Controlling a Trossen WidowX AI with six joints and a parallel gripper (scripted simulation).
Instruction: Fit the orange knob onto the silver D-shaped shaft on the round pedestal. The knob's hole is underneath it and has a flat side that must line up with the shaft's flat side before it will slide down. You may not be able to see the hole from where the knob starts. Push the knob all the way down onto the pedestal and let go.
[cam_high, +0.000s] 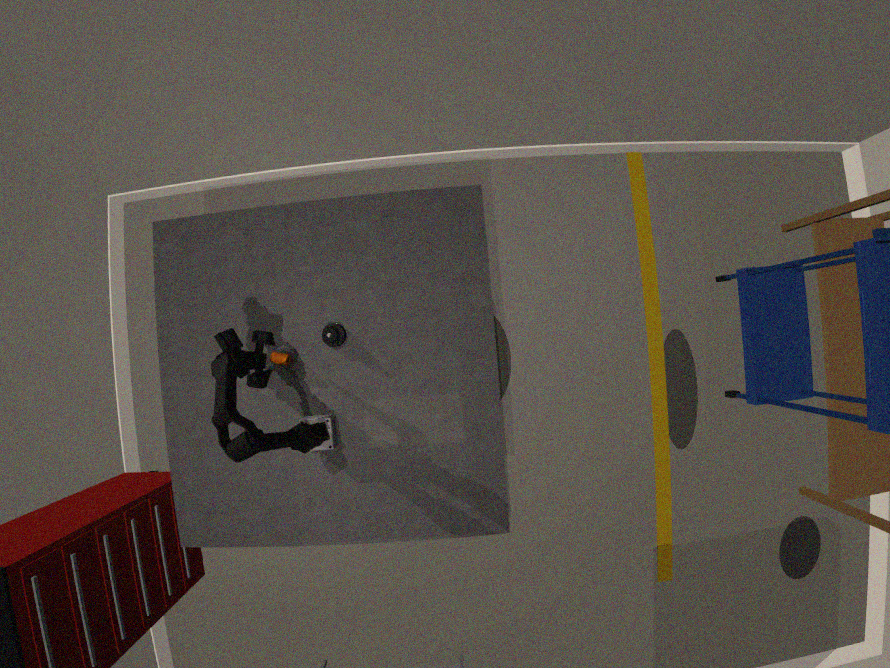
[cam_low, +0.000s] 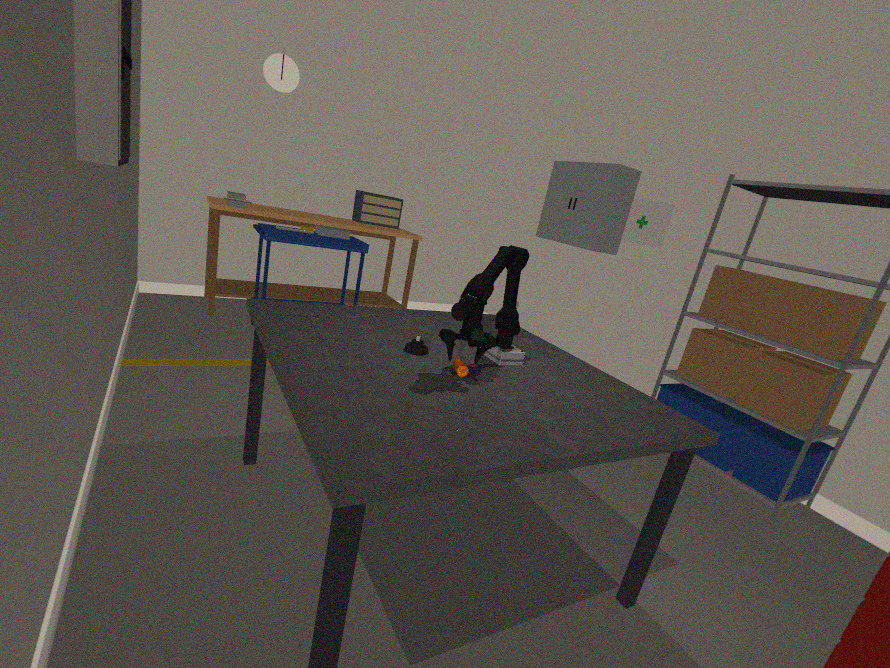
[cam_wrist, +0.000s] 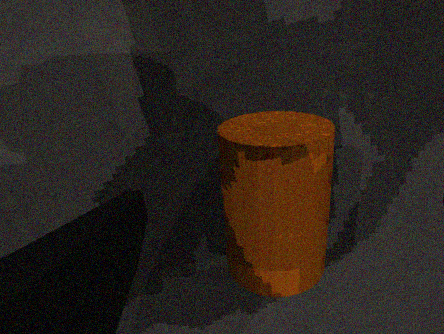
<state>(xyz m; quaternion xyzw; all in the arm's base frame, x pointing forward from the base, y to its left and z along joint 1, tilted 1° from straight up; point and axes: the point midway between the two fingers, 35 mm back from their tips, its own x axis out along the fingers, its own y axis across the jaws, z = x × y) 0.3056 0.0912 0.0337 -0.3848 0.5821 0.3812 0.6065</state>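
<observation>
Orange knob: I see it lying on its side on the big dark table, off the shaft. On that table, my black arm rises from its pale base and bends over toward the knob. At its end, my gripper is spread wide, with nothing held, its fingers pointing down near the knob. Smaller still, the round dark pedestal stands apart from the knob, its little silver shaft bare on top. I can't make out the knob's hole or the shaft's flat side.
</observation>
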